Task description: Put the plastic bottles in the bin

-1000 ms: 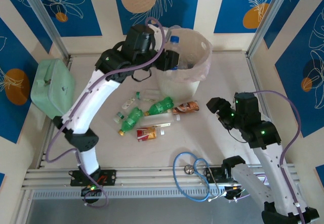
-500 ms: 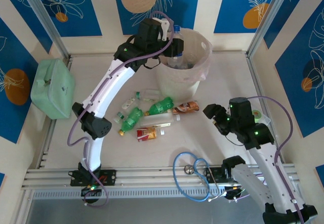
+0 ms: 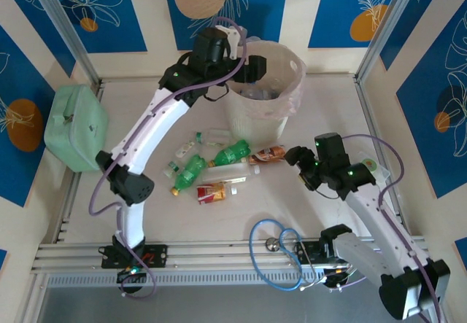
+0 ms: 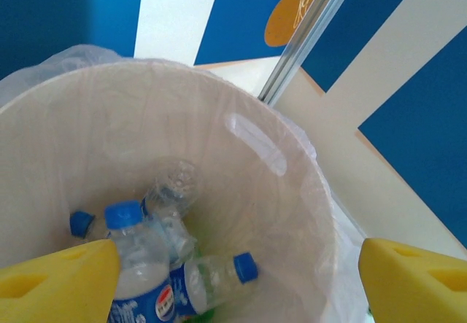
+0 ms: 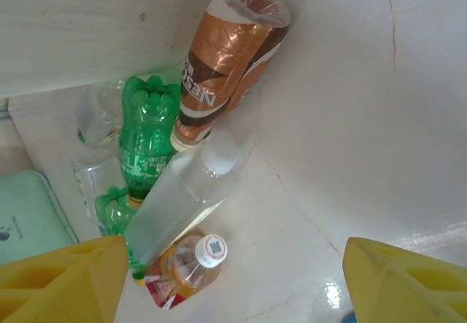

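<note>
Cream bin (image 3: 257, 122), lined with clear plastic, stands at the back of the pale table (image 3: 328, 104) with clear blue-capped bottles (image 4: 139, 265) lying inside. The left gripper (image 3: 253, 68) hangs over its rim, fingers spread and empty. The right gripper (image 3: 298, 155), likewise spread and empty, hovers just beside the brown-labelled bottle (image 5: 226, 68), which lies among green bottles (image 3: 232, 152) and a clear bottle (image 5: 182, 203) in front of the bin.

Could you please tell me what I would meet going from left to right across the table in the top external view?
Mint-green case → nearer green bottle → farther green bottle → brown-labelled bottle. The bin overlaps the bottles sideways, so I leave it out.
</note>
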`<state>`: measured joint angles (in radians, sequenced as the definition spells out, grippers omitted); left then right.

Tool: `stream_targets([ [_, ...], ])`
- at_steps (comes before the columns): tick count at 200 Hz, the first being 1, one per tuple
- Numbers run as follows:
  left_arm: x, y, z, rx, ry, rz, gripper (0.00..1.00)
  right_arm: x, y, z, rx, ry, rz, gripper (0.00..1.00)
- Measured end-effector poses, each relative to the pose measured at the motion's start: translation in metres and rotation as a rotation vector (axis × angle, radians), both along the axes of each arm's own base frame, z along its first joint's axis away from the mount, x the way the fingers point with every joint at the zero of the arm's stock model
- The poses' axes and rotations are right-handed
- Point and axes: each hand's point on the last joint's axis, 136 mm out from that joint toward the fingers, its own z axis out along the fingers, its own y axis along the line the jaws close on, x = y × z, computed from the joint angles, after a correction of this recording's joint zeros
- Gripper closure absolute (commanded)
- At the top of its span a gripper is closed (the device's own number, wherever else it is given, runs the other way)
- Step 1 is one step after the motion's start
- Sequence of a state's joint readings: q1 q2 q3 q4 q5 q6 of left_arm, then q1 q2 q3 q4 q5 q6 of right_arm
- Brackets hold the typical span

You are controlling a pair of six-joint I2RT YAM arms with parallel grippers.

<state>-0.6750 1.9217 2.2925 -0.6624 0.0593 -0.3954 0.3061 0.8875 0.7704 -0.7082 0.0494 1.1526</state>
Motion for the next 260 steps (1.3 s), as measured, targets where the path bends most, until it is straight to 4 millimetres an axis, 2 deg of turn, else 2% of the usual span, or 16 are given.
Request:
stream_targets([
  [18,-0.024,0.019,0.001,-0.003,0.0,0.001,0.14,0.009,0.003,-0.008,-0.001,0.019,-0.011,0.2],
  [56,-0.092,0.073,0.001,-0.042,-0.016,0.007,0.12,0.032,0.011,-0.025,-0.01,0.045,-0.035,0.17],
  [77,-0.121,0.097,-0.016,-0.043,-0.006,0.01,0.12,0.042,0.013,-0.04,-0.018,0.078,-0.057,0.16],
  [95,-0.138,0.11,-0.045,-0.018,0.042,0.015,0.12,0.048,0.015,-0.052,-0.028,0.107,-0.074,0.15],
  [128,-0.157,0.125,-0.106,0.044,0.165,0.032,0.12,0.059,0.018,-0.069,-0.042,0.158,-0.116,0.14],
  [153,-0.168,0.134,-0.135,0.065,0.232,0.047,0.12,0.074,0.023,-0.075,-0.037,0.17,-0.147,0.14],
  [206,-0.175,0.139,-0.149,0.064,0.264,0.057,0.12,0.096,0.032,-0.086,-0.026,0.195,-0.192,0.16],
  [260,-0.178,0.141,-0.16,0.079,0.285,0.059,0.12,0.098,0.032,-0.108,-0.036,0.258,-0.228,0.2],
])
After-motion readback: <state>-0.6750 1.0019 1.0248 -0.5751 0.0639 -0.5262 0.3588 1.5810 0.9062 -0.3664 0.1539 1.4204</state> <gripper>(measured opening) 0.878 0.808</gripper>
